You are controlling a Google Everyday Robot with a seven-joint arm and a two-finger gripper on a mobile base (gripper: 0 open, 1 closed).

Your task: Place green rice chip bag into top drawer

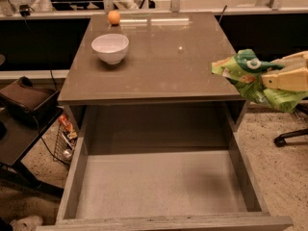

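One top drawer stood pulled out nearest the camera, a wide shallow box of grey wood-grain board with thin side walls and a flat pale-grey bottom. One wire basket of small items sat low on the left beside it, and speckled carpet lay on the right. Above the drawer was one square table, its brown top smooth and glossy enough to reflect light. One gripper reached in from the right edge of the view at table height, with its two pale, blocky fingers clamped on one green rice chip bag. The bag was crumpled bright-green foil with a darker green logo and orange patches. It was held in the air at the table's front right corner, above the drawer's level and not inside it. One dark chair base stood on the floor below the gripper. Farther back on the table sat one round white bowl, left of centre, and behind it, near the far edge, lay one small orange ball. Dark desks and pale rails crossed the room beyond.
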